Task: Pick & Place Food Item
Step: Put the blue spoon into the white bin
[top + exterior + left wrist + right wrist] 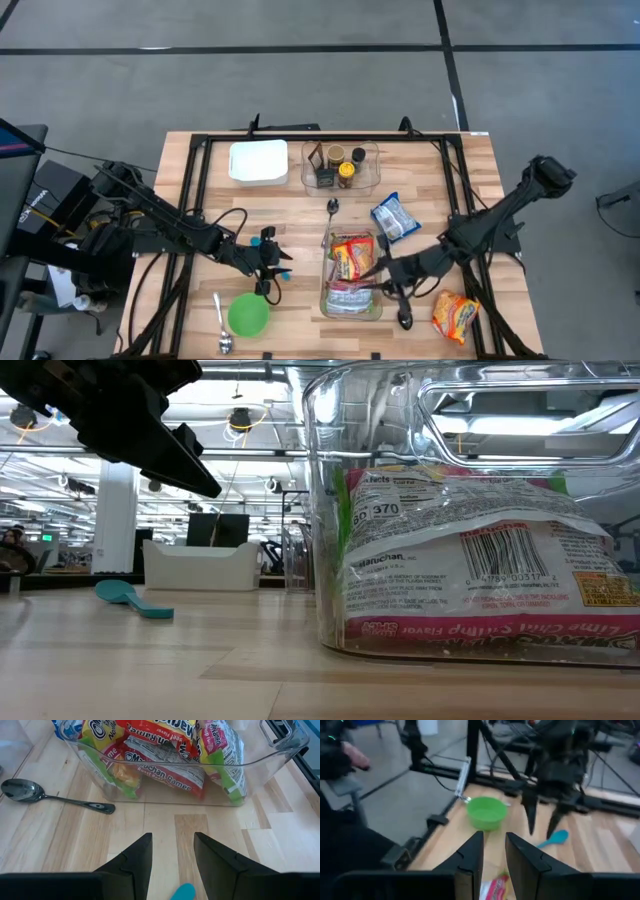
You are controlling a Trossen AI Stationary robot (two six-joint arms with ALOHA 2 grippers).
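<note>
The right pincer (378, 266) hangs over the clear bin (325, 300), with its fingers a narrow gap apart and empty; a ramen packet (492, 887) lies just below its tips. The step in hand looks like the end of a drop into the bin. The next move probably calls for lifting clear and swinging to the orange ramen packet (456, 315) that lies on the counter (300, 215) near this pincer, on the side away from the left arm.

The left pincer (272, 268) waits with its fingers apart and empty, facing the bin, a teal spoon (283, 255) on the counter well below its tips.

Counted: at least two ramen packets in the bin, one orange packet outside, one blue packet (394, 217), one green bowl (248, 314), one white tub (258, 161), one clear tray of jars (341, 166), three spoons, and one dark utensil (404, 318).
</note>
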